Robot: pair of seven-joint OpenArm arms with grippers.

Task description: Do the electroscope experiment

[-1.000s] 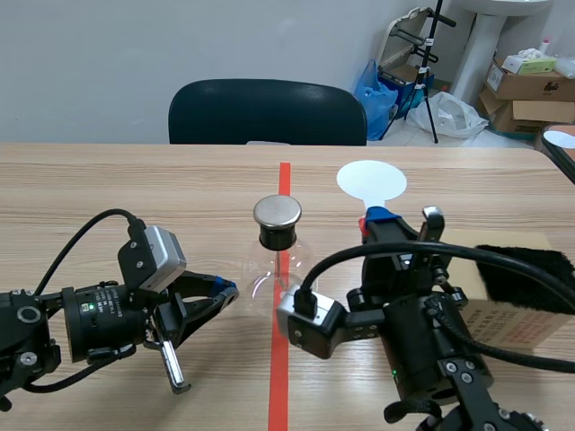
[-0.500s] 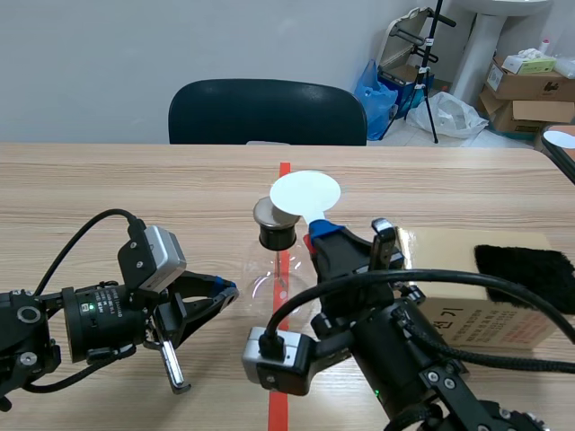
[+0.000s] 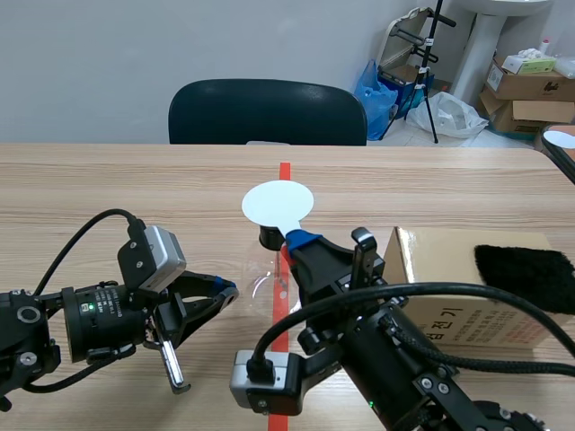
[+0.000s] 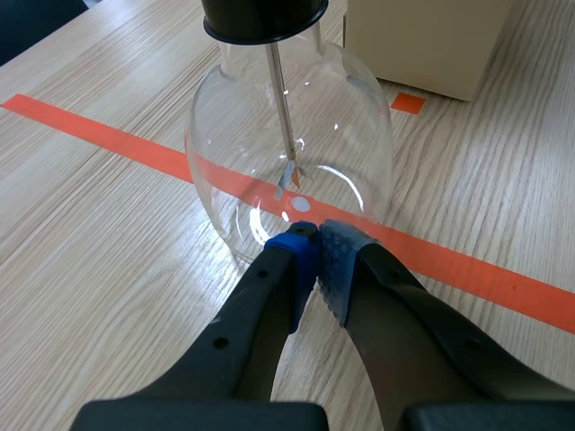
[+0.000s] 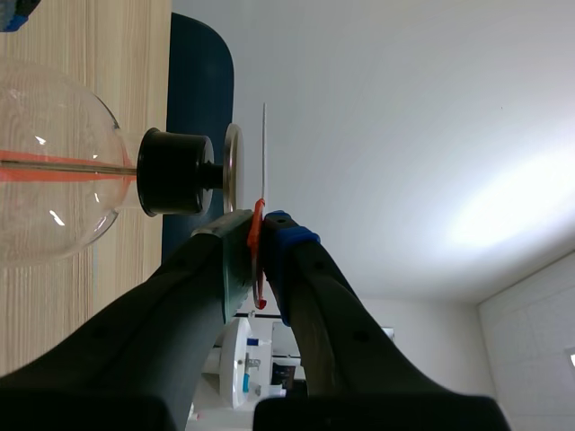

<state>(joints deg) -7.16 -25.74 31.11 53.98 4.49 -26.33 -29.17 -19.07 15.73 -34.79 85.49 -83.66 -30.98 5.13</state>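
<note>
Glass electroscope flask (image 4: 289, 135) stands on the wooden table, its black stopper topped by a metal cap (image 5: 232, 169). The right gripper (image 5: 259, 235) pinches the red handle of a white disc (image 3: 278, 204), held flat just above that cap. The left gripper (image 4: 316, 247), fingers pressed together on nothing, has its tips at the flask's base.

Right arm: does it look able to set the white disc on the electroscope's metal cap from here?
Probably yes. The right gripper, shut on its handle, holds the white disc flat-on just over the metal cap. Only a thin gap shows between them, with nothing in it.
</note>
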